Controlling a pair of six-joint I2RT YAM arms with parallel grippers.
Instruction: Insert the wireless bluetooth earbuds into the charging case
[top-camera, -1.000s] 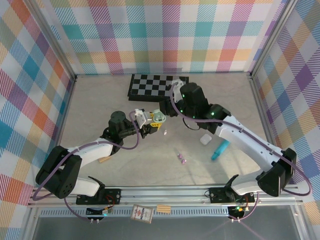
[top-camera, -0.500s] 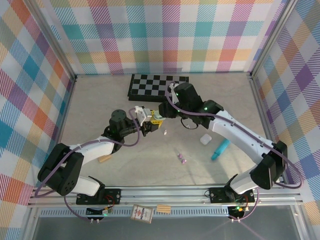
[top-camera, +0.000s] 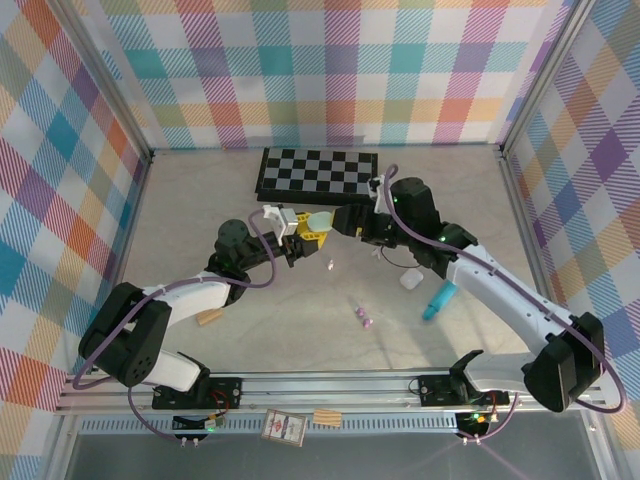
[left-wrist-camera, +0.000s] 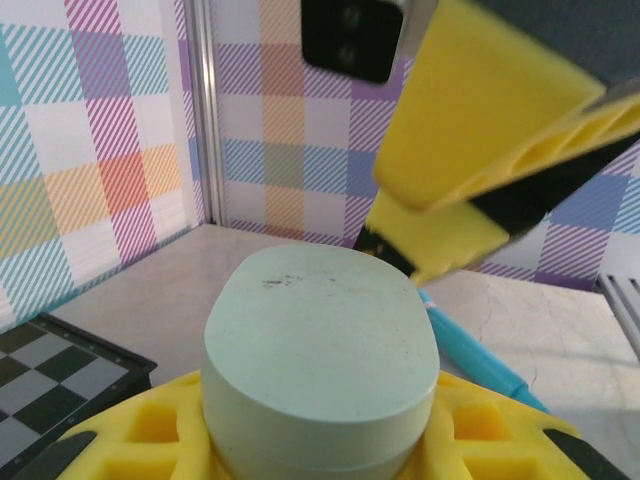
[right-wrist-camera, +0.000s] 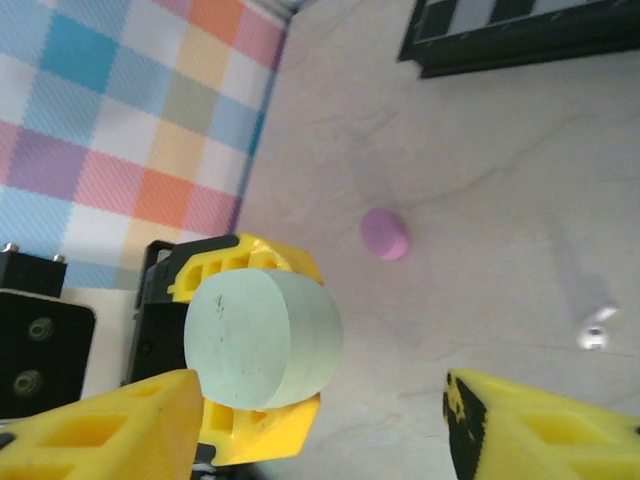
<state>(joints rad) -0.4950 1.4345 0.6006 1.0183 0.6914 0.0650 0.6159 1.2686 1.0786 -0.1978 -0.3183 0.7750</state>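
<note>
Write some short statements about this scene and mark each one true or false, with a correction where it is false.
1. The left gripper holds a pale green case. True.
2. The right gripper is closed on that case. False: its jaws stand wide apart.
3. The teal stick is held in a gripper. False: it lies on the table.
4. The chessboard lies at the far side of the table. True.
5. Two pink earbuds sit inside the green case. False: they lie on the table.
</note>
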